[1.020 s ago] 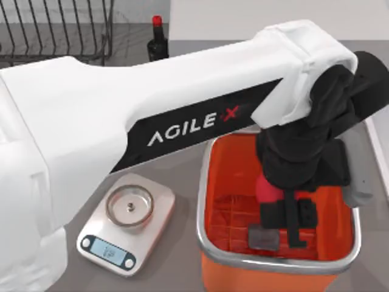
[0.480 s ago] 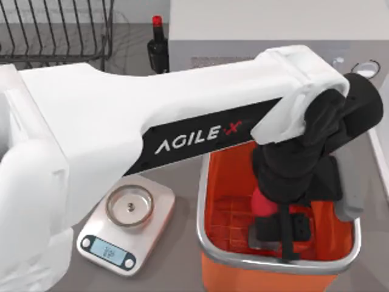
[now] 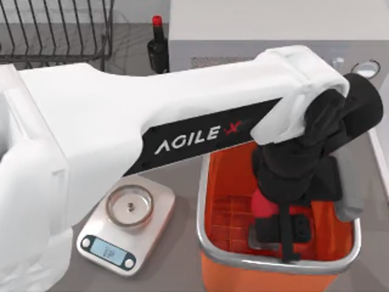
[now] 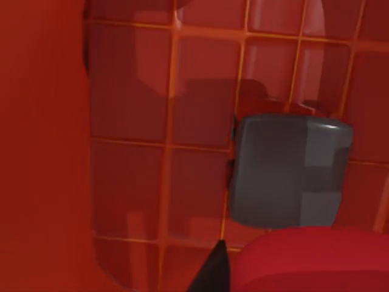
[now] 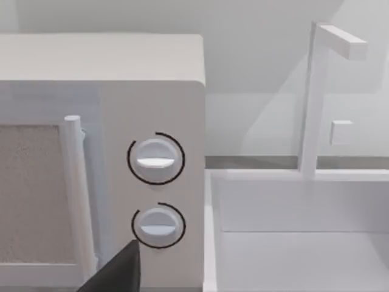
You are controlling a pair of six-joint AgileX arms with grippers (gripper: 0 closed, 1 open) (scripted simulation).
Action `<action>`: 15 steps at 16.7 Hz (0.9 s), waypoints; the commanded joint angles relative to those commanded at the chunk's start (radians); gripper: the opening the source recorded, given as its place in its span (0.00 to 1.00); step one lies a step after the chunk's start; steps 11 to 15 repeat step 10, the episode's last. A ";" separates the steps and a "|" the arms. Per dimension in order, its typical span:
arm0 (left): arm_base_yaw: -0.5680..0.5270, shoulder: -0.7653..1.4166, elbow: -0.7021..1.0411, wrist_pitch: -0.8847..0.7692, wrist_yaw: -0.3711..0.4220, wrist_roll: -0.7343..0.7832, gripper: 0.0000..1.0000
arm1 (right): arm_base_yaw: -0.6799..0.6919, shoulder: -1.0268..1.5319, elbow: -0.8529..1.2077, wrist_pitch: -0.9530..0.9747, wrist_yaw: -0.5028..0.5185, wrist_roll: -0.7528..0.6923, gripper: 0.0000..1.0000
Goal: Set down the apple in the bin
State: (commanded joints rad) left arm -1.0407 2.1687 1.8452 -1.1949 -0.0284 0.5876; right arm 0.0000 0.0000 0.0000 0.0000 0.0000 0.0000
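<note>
The orange bin (image 3: 204, 182) with a silvery rim stands at the table's front right. My left arm reaches across into it, and my left gripper (image 3: 275, 224) is low inside, shut on the red apple (image 3: 262, 205). In the left wrist view the apple (image 4: 310, 263) sits close beside a dark fingertip (image 4: 214, 275), just above the bin's grid floor (image 4: 134, 121) and its dark grey square (image 4: 285, 170). The black wrist hides most of the apple from above. My right gripper (image 5: 115, 272) is parked away from the bin, facing the microwave.
A kitchen scale (image 3: 126, 223) sits left of the bin. A dark bottle with a red cap (image 3: 158, 39) and a wire rack (image 3: 55, 30) stand at the back left. The white microwave (image 3: 273, 27) is behind the bin. A white sink (image 5: 298, 237) lies beside the microwave (image 5: 103, 152).
My left arm sank deeper into the bin and shifted toward its front with the apple. Over the last half second it has hardly moved.
</note>
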 joint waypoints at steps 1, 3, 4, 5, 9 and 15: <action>0.000 0.000 0.000 0.000 0.000 0.000 0.75 | 0.000 0.000 0.000 0.000 0.000 0.000 1.00; 0.000 0.000 0.000 0.000 0.000 0.000 0.90 | 0.000 0.000 0.000 0.000 0.000 0.000 1.00; 0.000 0.000 0.000 0.000 0.000 0.000 0.98 | 0.000 0.000 0.000 0.000 0.000 0.000 1.00; 0.000 0.000 0.000 0.000 0.000 0.000 1.00 | 0.000 0.000 0.000 0.000 0.000 0.000 1.00; 0.000 0.000 0.000 0.000 0.000 0.000 1.00 | 0.000 0.000 0.000 0.000 0.000 0.000 1.00; 0.000 0.000 0.000 0.000 0.000 0.000 1.00 | 0.000 0.000 0.000 0.000 0.000 0.000 1.00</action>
